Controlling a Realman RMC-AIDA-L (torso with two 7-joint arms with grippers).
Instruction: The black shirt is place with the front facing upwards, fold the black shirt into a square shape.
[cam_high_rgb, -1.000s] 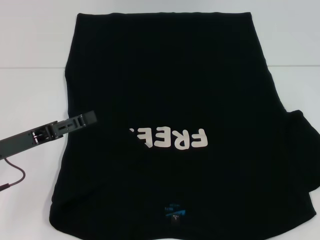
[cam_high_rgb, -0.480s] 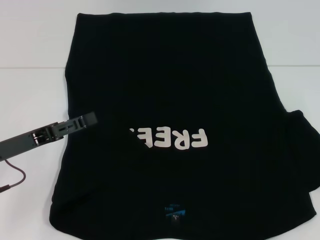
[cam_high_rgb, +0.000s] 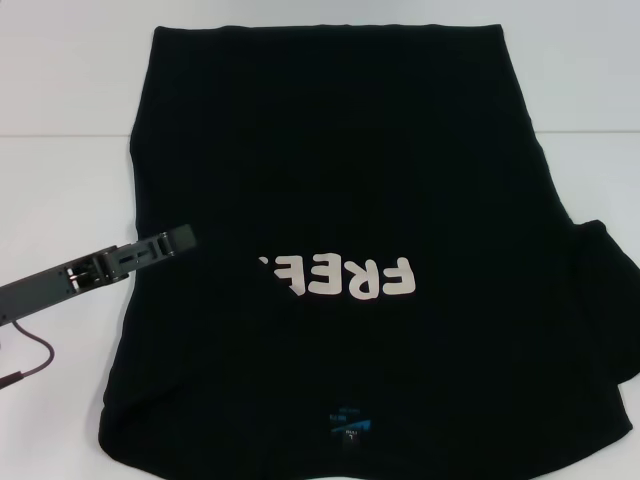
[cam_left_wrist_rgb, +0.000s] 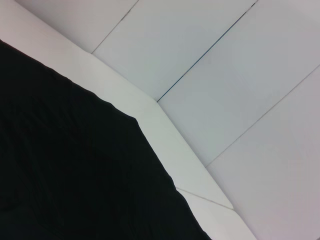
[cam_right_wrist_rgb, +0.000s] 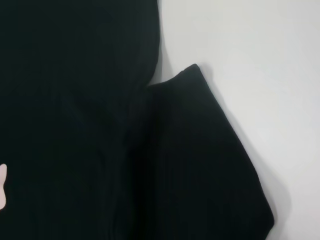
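The black shirt (cam_high_rgb: 340, 170) lies flat on the white table (cam_high_rgb: 60, 190), front up, with its collar nearest me. Its white letters (cam_high_rgb: 340, 277) are partly covered where the shirt's left side is folded inward. The blue neck label (cam_high_rgb: 350, 425) shows near the front edge. The right sleeve (cam_high_rgb: 605, 290) sticks out sideways; it also shows in the right wrist view (cam_right_wrist_rgb: 200, 160). My left gripper (cam_high_rgb: 175, 240) hovers at the shirt's left edge, beside the letters. The left wrist view shows the shirt's hem corner (cam_left_wrist_rgb: 65, 170). My right gripper is out of view.
A dark red cable (cam_high_rgb: 35, 355) hangs under my left arm at the table's left. White table surface borders the shirt on the left and right. A seam runs across the table (cam_high_rgb: 65, 135) at the far left.
My left arm has sunk very slightly; its gripper stays at the shirt's left edge. The shirt has not moved.
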